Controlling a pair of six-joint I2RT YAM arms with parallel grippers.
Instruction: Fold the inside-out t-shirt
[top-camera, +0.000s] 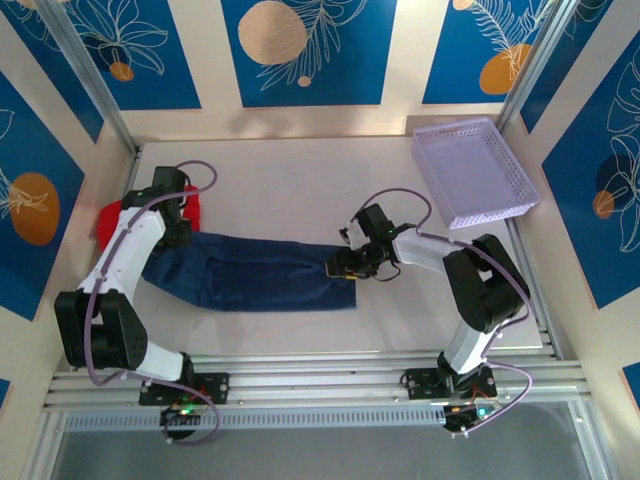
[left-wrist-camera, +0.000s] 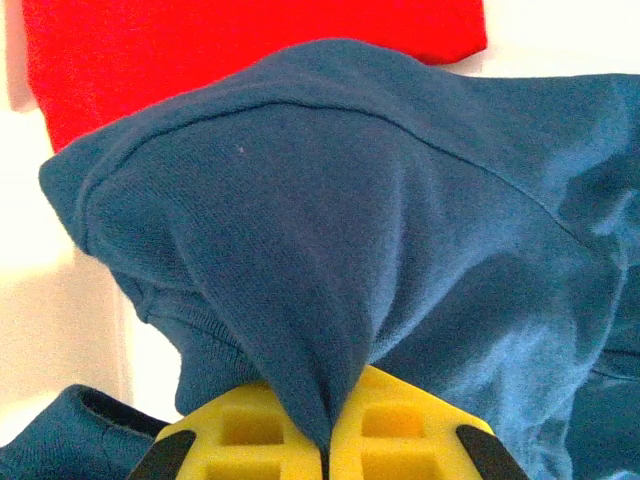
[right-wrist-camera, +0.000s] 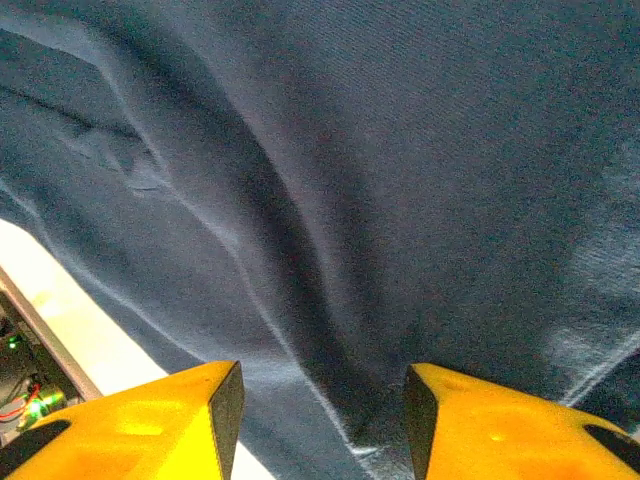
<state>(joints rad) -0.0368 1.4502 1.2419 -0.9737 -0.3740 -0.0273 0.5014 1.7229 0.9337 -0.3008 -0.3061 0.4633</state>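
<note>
one garment under work: the inside-out t-shirt (top-camera: 250, 272), dark navy, lies in a long band across the table (top-camera: 300, 180), from near the left edge to about the middle. its left end overlaps a red garment (top-camera: 108, 218) lying by the left edge. how much of the red piece sits beneath cannot be told, as the left arm covers the overlap in the top view.

left gripper (left-wrist-camera: 326, 445): jaws closed tight on a peaked pinch of the navy cloth, which rises from them like a tent. the lower parts of the fingers are cut off by the bottom edge of the wrist view.

right gripper (right-wrist-camera: 322, 410): at the shirt's right end, jaws partly apart, a ridge of cloth running into the gap between the yellow fingers (right-wrist-camera: 130, 430). whether either finger presses on the cloth cannot be made out.

sleeves and neckline cannot be distinguished in any view. a lavender basket (top-camera: 515, 165) stands at the far right corner, well apart from the shirt.
</note>
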